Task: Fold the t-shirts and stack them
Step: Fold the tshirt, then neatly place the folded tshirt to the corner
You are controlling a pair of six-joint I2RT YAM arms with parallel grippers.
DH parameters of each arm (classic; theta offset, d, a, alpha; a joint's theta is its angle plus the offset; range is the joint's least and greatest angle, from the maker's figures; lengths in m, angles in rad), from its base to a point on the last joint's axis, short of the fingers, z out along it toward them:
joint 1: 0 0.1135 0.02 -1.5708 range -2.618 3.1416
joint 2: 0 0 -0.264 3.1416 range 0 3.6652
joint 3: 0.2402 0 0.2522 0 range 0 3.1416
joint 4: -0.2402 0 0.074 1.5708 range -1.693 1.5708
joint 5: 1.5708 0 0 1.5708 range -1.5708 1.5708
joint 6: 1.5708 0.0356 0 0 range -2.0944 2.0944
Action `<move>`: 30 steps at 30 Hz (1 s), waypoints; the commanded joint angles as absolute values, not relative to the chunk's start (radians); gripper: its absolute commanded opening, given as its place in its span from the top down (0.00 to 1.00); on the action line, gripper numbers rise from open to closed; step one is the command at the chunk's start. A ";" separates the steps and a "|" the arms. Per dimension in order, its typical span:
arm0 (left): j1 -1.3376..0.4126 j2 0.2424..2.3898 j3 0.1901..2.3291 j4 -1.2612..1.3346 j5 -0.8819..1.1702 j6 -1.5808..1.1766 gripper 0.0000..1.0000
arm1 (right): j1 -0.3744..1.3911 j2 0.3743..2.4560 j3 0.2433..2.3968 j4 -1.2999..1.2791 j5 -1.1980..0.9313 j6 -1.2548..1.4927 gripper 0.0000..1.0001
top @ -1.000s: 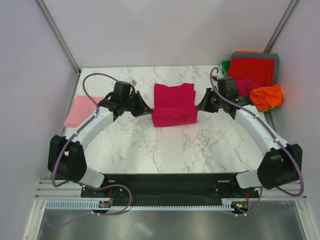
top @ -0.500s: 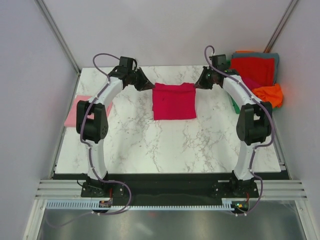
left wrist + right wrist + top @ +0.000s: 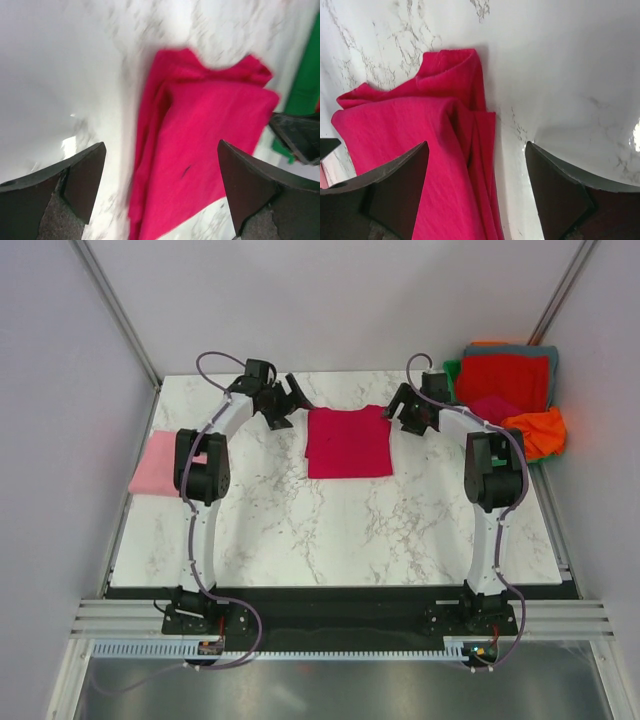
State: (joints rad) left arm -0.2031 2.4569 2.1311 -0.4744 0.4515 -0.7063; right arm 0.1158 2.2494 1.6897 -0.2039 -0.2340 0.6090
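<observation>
both claws released since half-second ago: left claw spread wide, right claw closing again, both empty, hanging beside far corners of crimson t-shirt, lying folded at far centre of desk. fold finishing; next likely needing regrasp, carrying it onto pink folded t-shirt at left edge.

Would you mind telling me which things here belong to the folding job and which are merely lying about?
Job: crimson t-shirt, folded, mid-table; pink t-shirt, folded, at the left edge; red shirt, orange shirt and grey shirt, heaped at the right.
Lying about: green bin, showing at that heap's edge.
</observation>
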 commanded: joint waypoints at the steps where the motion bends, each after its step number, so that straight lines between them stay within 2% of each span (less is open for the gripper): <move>1: -0.209 2.228 1.909 -0.457 0.274 -0.562 0.00 | 0.123 2.148 1.577 -0.054 -0.221 0.578 0.15; 9: -0.209 1.942 1.611 -0.537 -0.119 -0.403 0.07 | 0.124 2.129 1.480 0.061 -0.279 0.578 0.18; 10: -0.207 1.928 1.573 -0.563 -0.197 -0.397 0.19 | 0.123 2.126 1.471 0.064 -0.281 0.578 0.19; 11: -0.209 1.918 1.557 -0.577 -0.237 -0.393 0.26 | 0.123 2.120 1.470 0.067 -0.285 0.580 0.21; 13: -0.209 1.904 1.525 -0.626 -0.364 -0.393 0.32 | 0.123 2.106 1.451 0.086 -0.304 0.587 0.23; 18: -0.210 1.927 1.462 -0.678 -0.648 -0.391 0.29 | 0.123 2.034 1.372 0.132 -0.290 0.581 0.26; 25: -0.209 1.976 1.419 -0.721 -0.827 -0.400 0.29 | 0.123 2.042 1.342 0.181 -0.328 0.614 0.27; 30: -0.209 2.032 1.427 -0.736 -0.851 -0.400 0.42 | 0.123 2.048 1.336 0.196 -0.342 0.627 0.29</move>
State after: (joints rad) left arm -0.2096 1.9957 1.4208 -0.7174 -0.7490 -0.4244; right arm 0.1204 2.0689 1.3479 0.1307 -0.3134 0.6132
